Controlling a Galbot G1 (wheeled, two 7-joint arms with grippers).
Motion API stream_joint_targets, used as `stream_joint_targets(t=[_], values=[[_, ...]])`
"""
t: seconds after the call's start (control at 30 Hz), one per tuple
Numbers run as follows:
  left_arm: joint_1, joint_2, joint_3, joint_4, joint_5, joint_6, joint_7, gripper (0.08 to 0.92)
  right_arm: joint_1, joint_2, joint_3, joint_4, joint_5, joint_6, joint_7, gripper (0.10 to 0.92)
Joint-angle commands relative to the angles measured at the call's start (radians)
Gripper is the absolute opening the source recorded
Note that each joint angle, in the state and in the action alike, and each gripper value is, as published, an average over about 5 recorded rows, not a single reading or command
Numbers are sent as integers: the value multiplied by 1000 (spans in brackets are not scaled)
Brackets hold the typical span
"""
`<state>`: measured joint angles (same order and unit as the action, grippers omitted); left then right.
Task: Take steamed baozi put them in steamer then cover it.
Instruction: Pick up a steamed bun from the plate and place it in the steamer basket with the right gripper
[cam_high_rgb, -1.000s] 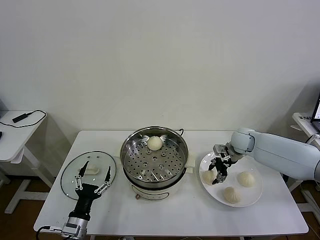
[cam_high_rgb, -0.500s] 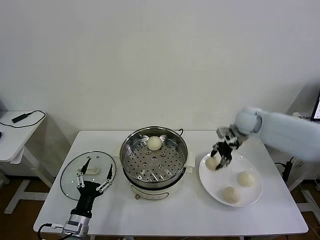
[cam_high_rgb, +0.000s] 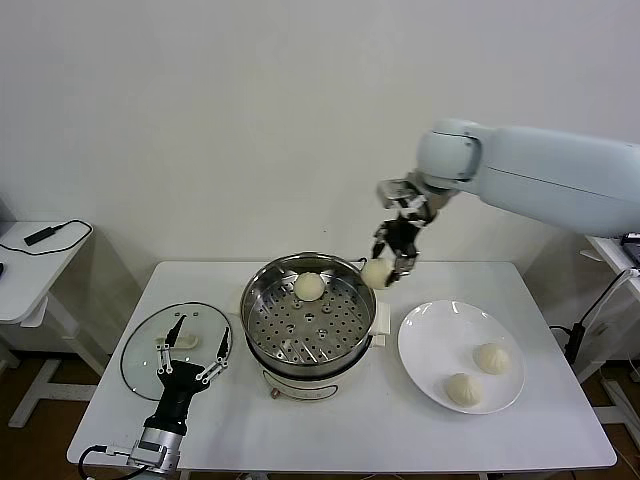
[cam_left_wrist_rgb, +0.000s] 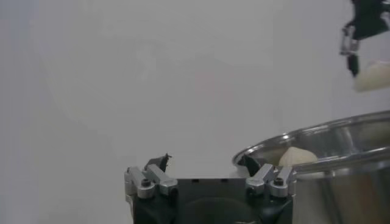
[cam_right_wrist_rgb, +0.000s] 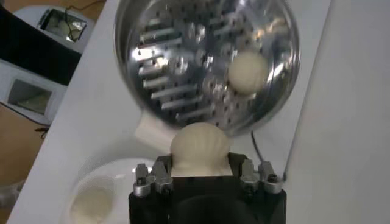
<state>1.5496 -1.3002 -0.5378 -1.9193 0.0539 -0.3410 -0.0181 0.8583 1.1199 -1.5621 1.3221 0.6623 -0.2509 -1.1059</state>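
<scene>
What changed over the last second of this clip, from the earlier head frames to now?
The right end effector, shut on a cream-white round bun, lifted it off the flat white plate and carried it leftward, up to the shiny steel steamer's right rim. Two buns are left on the plate. One bun in the steamer, the clear glass lid and the open left end effector stayed put.

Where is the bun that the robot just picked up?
In the head view, the right gripper holds the bun in the air above the steamer's right rim, left of the plate.
</scene>
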Motion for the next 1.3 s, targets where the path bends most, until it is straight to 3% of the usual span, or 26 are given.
stream_joint_targets(t=[0.03,0.43,1.1,1.3], values=[[0,2,1,-16,0,5,-3,823,-44,264,-54,-47,142,-52,160,651],[0,-5,13,-16,4,3,-8,823,-144,387,-58,-148,154,-64,251,653],[-4,-3,8,1,4,-3,-10,823,-209,413,-54,-203,129,-82,265,653],[-4,-3,7,4,4,-3,-10,823,-213,401,-42,-184,122,-81,266,742]])
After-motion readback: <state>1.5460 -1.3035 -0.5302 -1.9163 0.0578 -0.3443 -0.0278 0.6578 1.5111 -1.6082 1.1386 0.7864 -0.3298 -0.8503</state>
